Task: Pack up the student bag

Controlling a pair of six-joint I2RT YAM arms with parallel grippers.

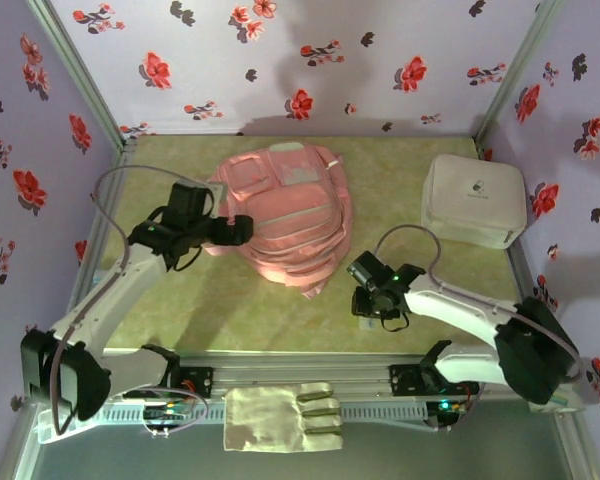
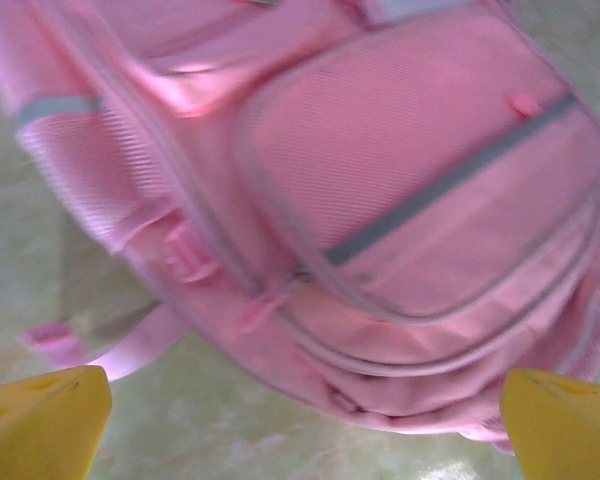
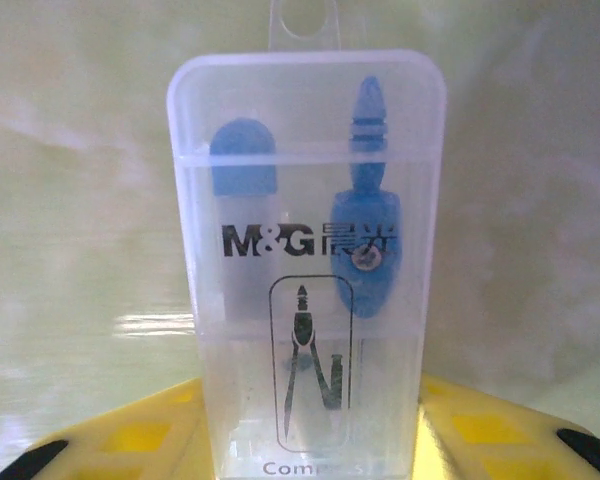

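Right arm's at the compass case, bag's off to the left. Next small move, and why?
Probably lift the compass case a little off the table with the right gripper. Its fingers sit on both sides of the case, seemingly touching it. The backpack lies apart, its pockets looking zipped, with the open left gripper poised over it.

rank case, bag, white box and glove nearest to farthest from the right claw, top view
From the right claw:
1. case, between its fingers
2. bag, just left of it
3. box at back right and glove at the near edge: too close to call
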